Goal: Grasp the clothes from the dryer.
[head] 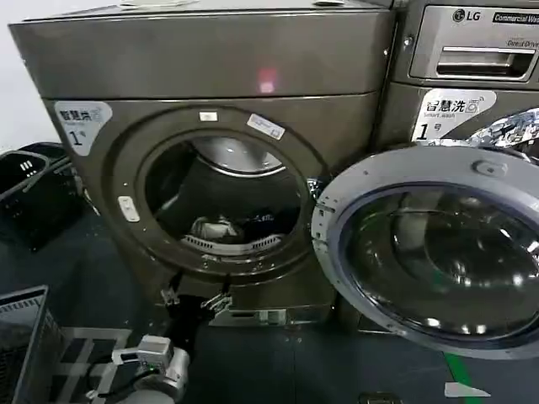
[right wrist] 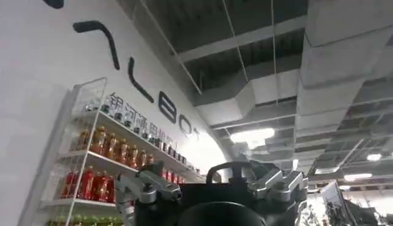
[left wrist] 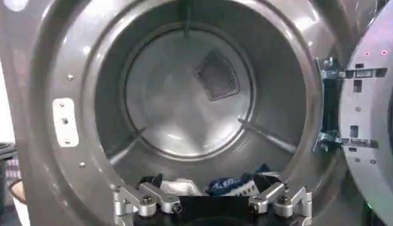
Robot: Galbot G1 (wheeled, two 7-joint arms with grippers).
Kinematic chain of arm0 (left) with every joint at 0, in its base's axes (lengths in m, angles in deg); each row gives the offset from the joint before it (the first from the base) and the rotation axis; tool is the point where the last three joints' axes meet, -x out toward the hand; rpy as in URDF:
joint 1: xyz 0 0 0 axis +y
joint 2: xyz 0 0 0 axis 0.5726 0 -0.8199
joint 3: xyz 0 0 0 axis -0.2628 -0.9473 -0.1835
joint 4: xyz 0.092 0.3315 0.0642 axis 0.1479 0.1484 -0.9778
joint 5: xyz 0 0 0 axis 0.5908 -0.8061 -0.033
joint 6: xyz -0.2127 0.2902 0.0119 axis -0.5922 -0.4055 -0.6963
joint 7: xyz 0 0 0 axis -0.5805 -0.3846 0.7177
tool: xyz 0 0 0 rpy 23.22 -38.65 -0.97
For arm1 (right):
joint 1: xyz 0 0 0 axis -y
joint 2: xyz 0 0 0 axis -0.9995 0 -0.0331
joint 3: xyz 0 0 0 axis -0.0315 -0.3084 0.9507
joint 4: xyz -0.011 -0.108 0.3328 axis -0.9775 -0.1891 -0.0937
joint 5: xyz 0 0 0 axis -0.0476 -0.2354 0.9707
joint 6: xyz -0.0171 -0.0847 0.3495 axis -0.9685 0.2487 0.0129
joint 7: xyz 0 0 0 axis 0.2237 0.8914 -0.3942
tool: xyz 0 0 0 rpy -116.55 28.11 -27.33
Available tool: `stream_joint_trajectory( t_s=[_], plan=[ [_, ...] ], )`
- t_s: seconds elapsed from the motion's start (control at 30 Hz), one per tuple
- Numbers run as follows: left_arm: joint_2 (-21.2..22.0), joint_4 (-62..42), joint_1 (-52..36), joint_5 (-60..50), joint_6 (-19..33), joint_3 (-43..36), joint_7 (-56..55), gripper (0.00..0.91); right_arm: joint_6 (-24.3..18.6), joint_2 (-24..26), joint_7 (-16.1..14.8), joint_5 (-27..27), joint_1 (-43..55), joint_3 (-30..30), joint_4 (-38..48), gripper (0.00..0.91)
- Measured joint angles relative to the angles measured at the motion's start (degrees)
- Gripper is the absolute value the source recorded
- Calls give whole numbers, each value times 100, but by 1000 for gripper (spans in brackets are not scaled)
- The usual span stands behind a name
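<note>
The clothes (head: 226,228) lie low in the drum of the dryer (head: 202,93), at the centre of the head view: a pale cloth on the left with dark cloth beside it to the right, resting just behind the lower rim of the round opening. The dryer fills the upper left and middle of that view, and its door (head: 438,252) hangs swung open at the right, in front of the LG machine (head: 472,50) at the upper right. The left gripper (head: 196,297) sits below the opening at the lower centre, its fingers spread, apart from the clothes. A dark basket (head: 29,189) stands at the left edge. In the left wrist view the left gripper (left wrist: 212,201) runs along the bottom edge with its fingers wide apart, and the clothes (left wrist: 230,183) show between them, pale cloth beside navy, on the drum's floor. In the right wrist view the right gripper (right wrist: 212,187) sits at the lower centre, fingers spread and holding nothing, pointing up toward a ceiling, with shelves (right wrist: 104,159) of bottles at the lower left.
</note>
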Motion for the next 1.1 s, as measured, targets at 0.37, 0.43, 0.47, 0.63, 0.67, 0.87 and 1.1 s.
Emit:
stream_joint_trajectory(
  t_s=[0.37,0.43,0.47,0.63,0.67,0.87,1.1],
  plan=[
    [-85,-402,-616,130,345,-2,2,907,7,-146,-1,-28,-96,5,-137,907],
    [-93,-606,-887,156,410,-38,-8,907,7,-164,-1,-29,-123,23,-164,907],
    [-98,-734,-1039,167,451,-59,-18,907,7,-174,-1,-29,-132,27,-174,907],
    [-90,-1555,-1864,252,580,-152,-75,907,7,-207,1,-28,-165,45,-232,907],
    [-79,-1766,-2057,256,617,-173,-91,907,7,-211,1,-28,-172,50,-232,907],
    [23,-3147,-3284,264,877,-268,-164,907,2,-218,-3,-28,-173,38,-236,907],
    [164,-4956,-4639,192,1247,-286,-160,907,-34,-145,-12,-29,-117,41,-155,907]
  ],
)
